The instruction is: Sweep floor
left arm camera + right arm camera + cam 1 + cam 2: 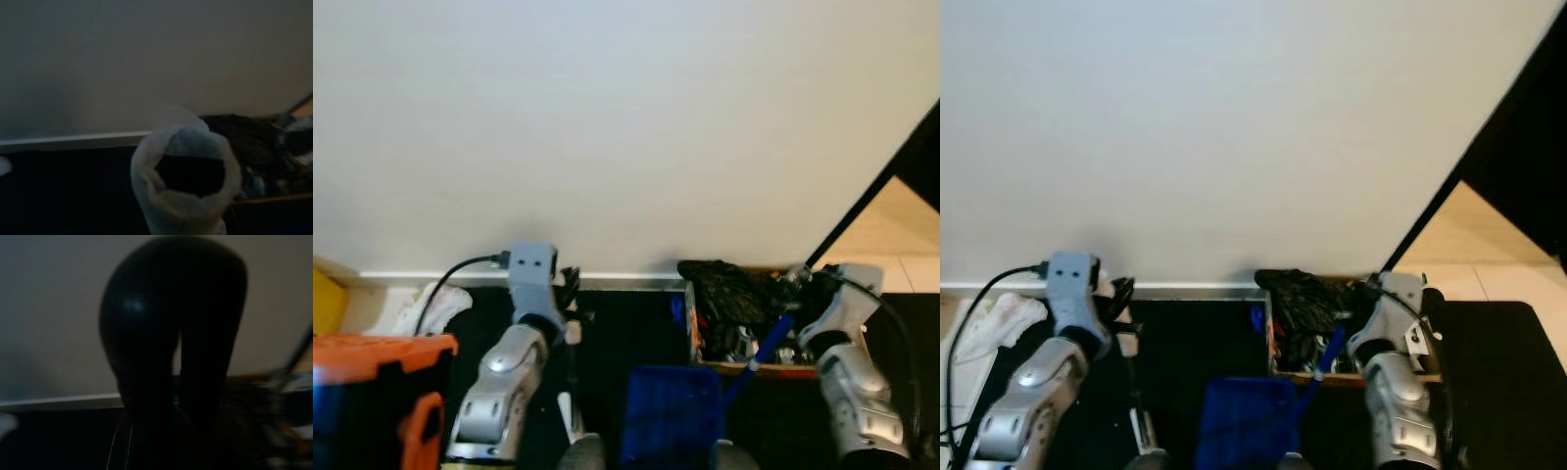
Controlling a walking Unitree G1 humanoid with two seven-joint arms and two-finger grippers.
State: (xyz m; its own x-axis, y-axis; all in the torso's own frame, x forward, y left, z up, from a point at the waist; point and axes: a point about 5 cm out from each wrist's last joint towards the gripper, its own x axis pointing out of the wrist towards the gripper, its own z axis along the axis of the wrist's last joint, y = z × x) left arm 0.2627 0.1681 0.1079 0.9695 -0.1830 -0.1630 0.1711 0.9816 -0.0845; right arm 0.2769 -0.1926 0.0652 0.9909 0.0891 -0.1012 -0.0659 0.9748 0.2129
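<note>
My left gripper is raised near the white wall, shut on a white broom handle that runs down past my forearm. Its hollow white end stands close before the left wrist camera. A blue dustpan hangs low in the middle; its blue handle slants up to my right gripper, which is shut on it. A black rounded knob looms dark and blurred in the right wrist view. The broom head is hidden.
A black mat lies along the baseboard. An open box of tangled dark items stands by the wall, right of centre. An orange container and a white cloth are at the left. Pale tiles show at right.
</note>
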